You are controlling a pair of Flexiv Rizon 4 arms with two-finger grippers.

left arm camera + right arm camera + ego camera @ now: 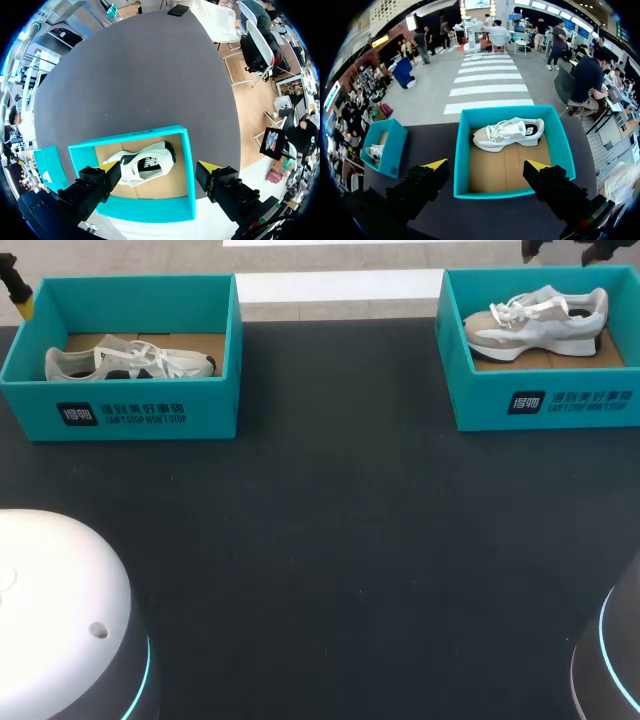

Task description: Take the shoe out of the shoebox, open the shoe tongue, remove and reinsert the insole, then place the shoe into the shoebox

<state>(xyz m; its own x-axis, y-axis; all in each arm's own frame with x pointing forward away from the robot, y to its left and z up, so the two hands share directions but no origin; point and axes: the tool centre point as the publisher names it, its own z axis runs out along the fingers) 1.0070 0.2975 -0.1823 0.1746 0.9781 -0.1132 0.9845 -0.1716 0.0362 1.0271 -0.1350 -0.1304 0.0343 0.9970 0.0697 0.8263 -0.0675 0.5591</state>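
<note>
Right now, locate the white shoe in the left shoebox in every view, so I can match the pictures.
Head view: white shoe lies in the left shoebox, at the table's far left corner.
Left wrist view: white shoe sits in that box under the open left gripper, untouched.
Right wrist view: white shoe lies off to the right gripper's left, in the farther box.
Shared landmark: the left shoebox.

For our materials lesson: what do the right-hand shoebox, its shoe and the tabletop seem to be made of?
The right-hand shoebox is likely cardboard: matte teal walls, bare brown floor inside. Its shoe seems textile with smoother panels, white and beige, with cloth laces and a rubbery-looking sole. The tabletop is dark and matte with no glare, perhaps a mat; I cannot tell.
</note>
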